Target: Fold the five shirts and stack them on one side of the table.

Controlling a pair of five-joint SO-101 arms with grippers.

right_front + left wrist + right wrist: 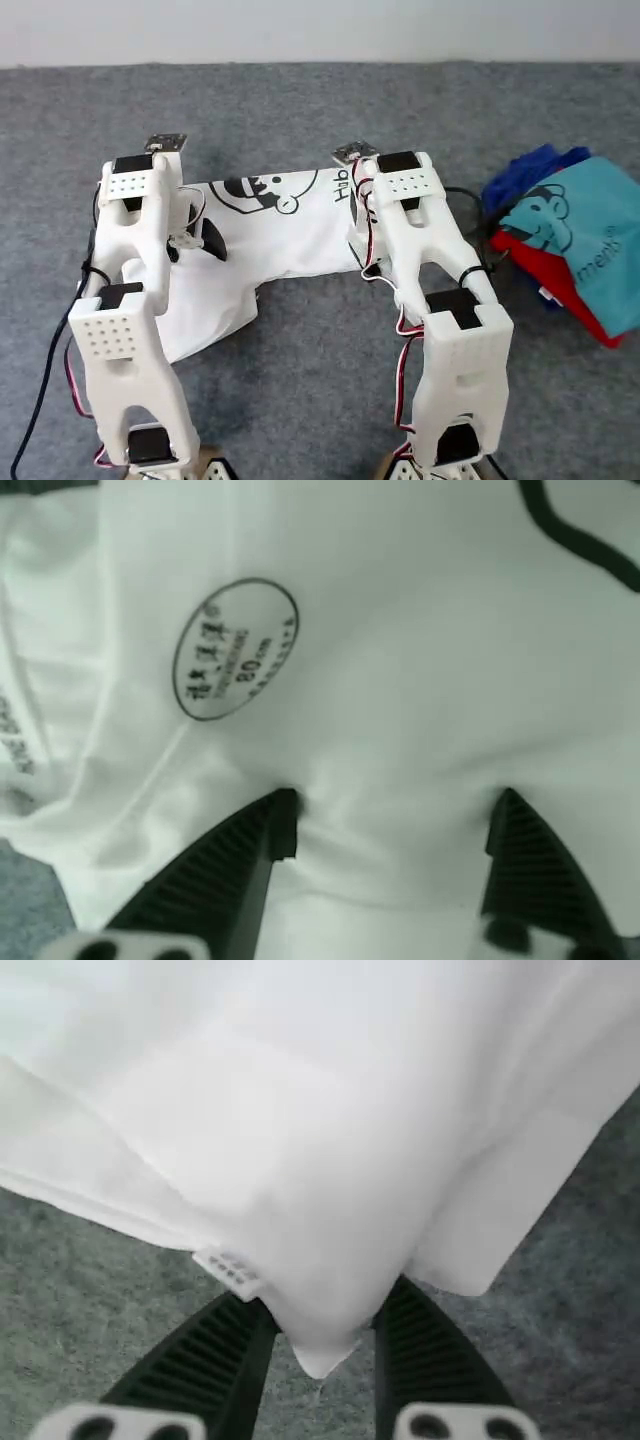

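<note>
One camera hangs fixed above the table [300, 400] and looks down on it from over the near edge, where I am mounted, taking in the grey top as far as the far edge. My left wrist camera sits very close over the white shirt [400, 680], facing down past my left pincer [395, 810]. My right wrist camera looks down just as near past my right pincer [330, 1305]. All three share that shirt
</note>
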